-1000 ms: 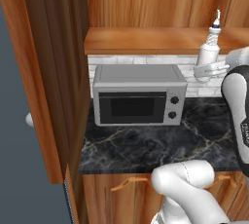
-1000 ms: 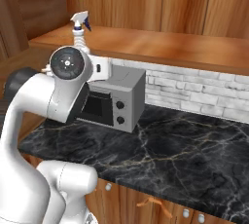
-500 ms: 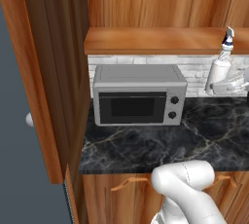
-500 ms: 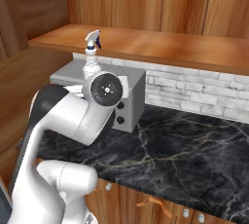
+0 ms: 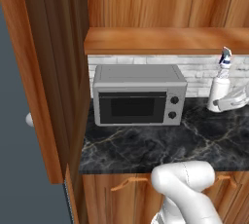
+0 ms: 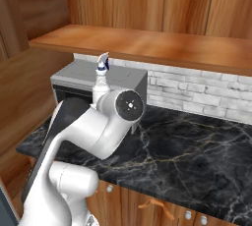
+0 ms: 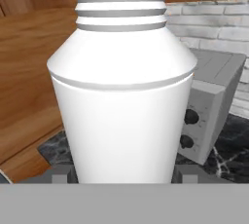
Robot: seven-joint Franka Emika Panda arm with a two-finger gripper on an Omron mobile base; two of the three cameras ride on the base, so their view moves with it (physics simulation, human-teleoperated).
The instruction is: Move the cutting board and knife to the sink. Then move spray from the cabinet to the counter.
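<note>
- Lettering is legible nowhere: the small white plastic spray bottle [image 5: 217,91] with a grey-blue trigger nozzle has a plain body, and the grey box-shaped microwave [image 5: 138,94] shows two round dark knobs beside its dark door with no marks that can be read.
- Fingers [image 7: 61,174] of the gripper [image 7: 121,175] stand one on each side of the bottle's base in the hand view, close against its white wall, so they look closed on the bottle; actual contact is hard to confirm.
- The spray bottle is upright to the right of the microwave, low over the black marble-look worktop [image 5: 146,145] with pale veins; whether its base touches the stone cannot be told.
- In the right base view the bottle [image 6: 101,82] rises just behind the white arm's round joint, in front of the microwave [image 6: 74,75].
- The open warm-brown wooden shelf [image 5: 165,40] hangs above the microwave, with a pale grey brick wall [image 6: 197,90] beneath it.
- Bare stone stretches wide to the right of the bottle in the right base view, up to the brick wall.
- The worktop's front edge runs over brown wooden cupboards [image 5: 116,194] with curved handles.
- A tall brown wooden panel [image 5: 44,72] closes off the worktop's left end.
</note>
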